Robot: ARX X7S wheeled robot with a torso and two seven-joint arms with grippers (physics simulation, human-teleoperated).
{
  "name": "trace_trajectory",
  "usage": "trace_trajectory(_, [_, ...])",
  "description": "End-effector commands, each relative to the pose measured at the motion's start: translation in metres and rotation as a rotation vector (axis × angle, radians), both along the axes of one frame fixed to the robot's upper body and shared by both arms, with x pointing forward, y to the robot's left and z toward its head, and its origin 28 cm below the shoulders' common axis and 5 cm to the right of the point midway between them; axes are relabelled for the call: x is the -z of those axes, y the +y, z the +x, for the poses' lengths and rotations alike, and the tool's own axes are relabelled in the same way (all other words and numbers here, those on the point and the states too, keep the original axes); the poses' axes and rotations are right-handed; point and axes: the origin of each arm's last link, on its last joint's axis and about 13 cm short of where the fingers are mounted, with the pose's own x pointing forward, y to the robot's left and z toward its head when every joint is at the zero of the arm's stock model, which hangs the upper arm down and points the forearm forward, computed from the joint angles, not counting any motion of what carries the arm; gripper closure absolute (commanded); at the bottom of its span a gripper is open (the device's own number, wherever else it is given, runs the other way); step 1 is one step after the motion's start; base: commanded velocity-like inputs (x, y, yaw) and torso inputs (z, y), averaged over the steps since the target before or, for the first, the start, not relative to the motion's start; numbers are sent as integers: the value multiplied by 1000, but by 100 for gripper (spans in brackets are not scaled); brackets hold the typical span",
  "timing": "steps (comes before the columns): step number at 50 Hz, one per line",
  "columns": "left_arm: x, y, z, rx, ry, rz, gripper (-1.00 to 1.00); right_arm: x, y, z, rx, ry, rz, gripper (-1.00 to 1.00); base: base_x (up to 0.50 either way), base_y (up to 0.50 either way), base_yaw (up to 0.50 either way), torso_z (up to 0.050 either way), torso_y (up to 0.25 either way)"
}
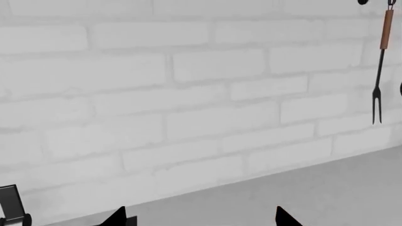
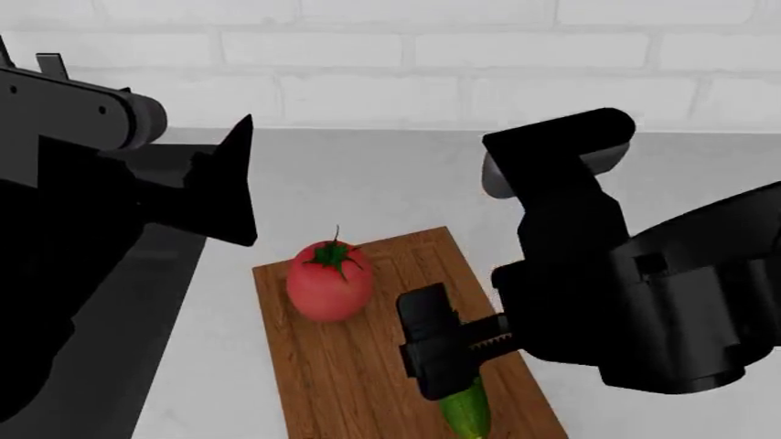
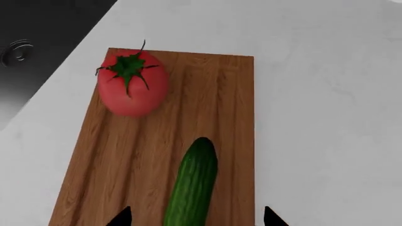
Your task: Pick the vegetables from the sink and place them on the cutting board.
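A red tomato (image 2: 329,280) (image 3: 132,85) with a green stem star rests on the far end of the brown wooden cutting board (image 2: 354,384) (image 3: 141,160). The dark green cucumber (image 2: 467,413) (image 3: 192,186) lies lengthwise on the board's near part. Just above it hovers my right gripper (image 2: 454,364) (image 3: 197,219), open; its fingertips stand wide on either side of the cucumber without touching it. My left gripper (image 2: 232,187) (image 1: 202,217) is raised over the counter beside the black sink (image 2: 146,311) (image 3: 44,28); it is open, holds nothing and faces the brick wall.
A white brick wall (image 1: 188,94) backs the grey counter (image 2: 366,192). A long meat fork (image 1: 381,70) with a wooden handle hangs on the wall. The sink's metal drain (image 3: 18,51) shows in the right wrist view. A small black object (image 1: 12,207) stands at the counter's edge.
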Motion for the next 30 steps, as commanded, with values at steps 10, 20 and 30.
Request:
trace_trajectory(10, [8,1,-8,-31,-57,-36,-100,6,-6,-12,30,-415,42,-100,0,0,0,0,0])
trace_trajectory(20, [26,6,-34,-60,-142,-87,-100,44,-1,-31,120,-670,-4,-100,0,0,0,0,0])
trace_trajectory(30, [66,8,-65,-72,-211,-193,-100,84,4,-46,192,-892,16,-100,0,0,0,0,0])
